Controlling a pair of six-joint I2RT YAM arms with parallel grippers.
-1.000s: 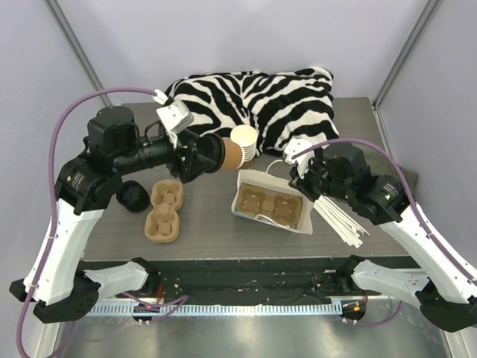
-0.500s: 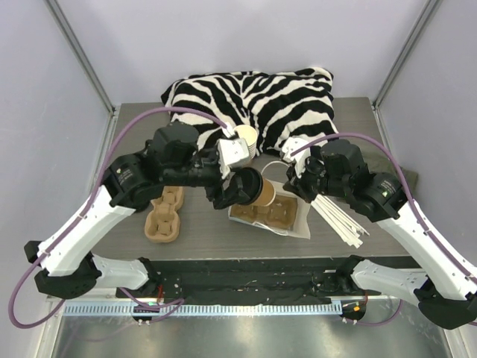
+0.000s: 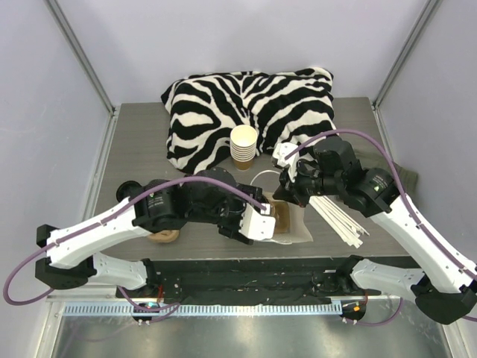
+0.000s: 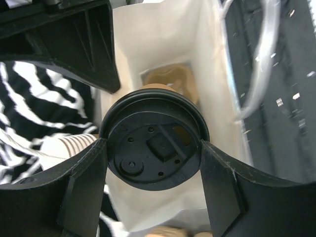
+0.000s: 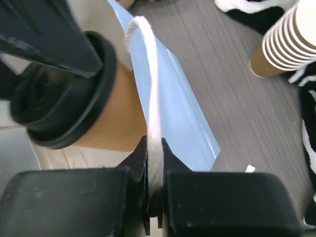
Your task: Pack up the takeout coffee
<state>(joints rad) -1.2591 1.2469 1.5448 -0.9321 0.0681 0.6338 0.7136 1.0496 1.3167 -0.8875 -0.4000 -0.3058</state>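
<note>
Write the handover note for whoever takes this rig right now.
Left tool: closed on the takeout coffee, one finger on each side of its black lid.
Right tool: shut on the handle of the white bag, holding the bag open.
Where: the coffee is in the bag's mouth, above the cardboard carrier at the bottom. It is not seated yet.
Done: coffee picked up and brought into the bag.
Left: probably lower it into a carrier slot, release, withdraw, then let go of the handle.

Plastic lid [image 4: 154, 148] (slight sheen), matt paper cup [image 5: 117, 124]; paper bag [image 4: 163, 34]
</note>
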